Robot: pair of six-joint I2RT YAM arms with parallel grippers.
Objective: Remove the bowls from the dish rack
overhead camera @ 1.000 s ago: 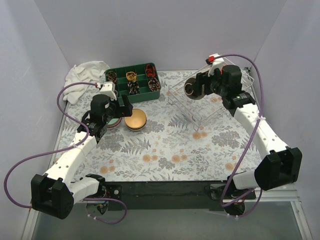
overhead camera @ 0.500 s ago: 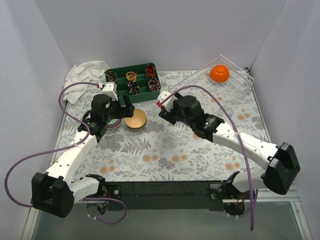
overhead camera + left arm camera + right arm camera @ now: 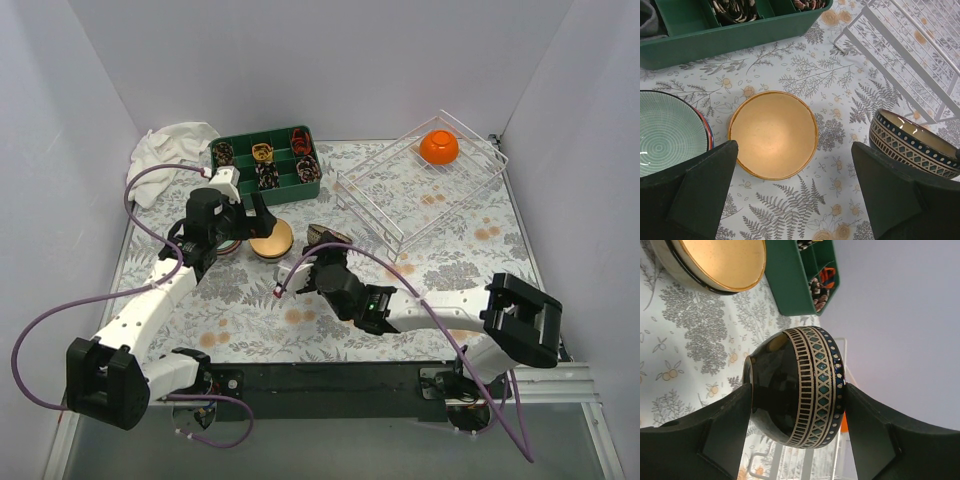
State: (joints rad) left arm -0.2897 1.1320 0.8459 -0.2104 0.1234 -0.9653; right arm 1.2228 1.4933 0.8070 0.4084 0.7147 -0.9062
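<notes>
Hovering over the desk (image 3: 250, 310), clear of the rack (image 3: 445, 195) holding an orange bowl (image 3: 439, 146), we are clamping the right claw (image 3: 797, 392) on a patterned bowl (image 3: 800, 395), likely stiff, slick, breakable: rim grips suit. Left claw (image 3: 794, 150) is hanging spread.

Toward the far left I see a green divided tray (image 3: 295, 188), its compartments holding small dark and orange bits I cannot make out. A crumpled white cloth (image 3: 175, 143) lies just beside its left end. Fern-and-flower tablecloth (image 3: 250, 305) covers the table.
</notes>
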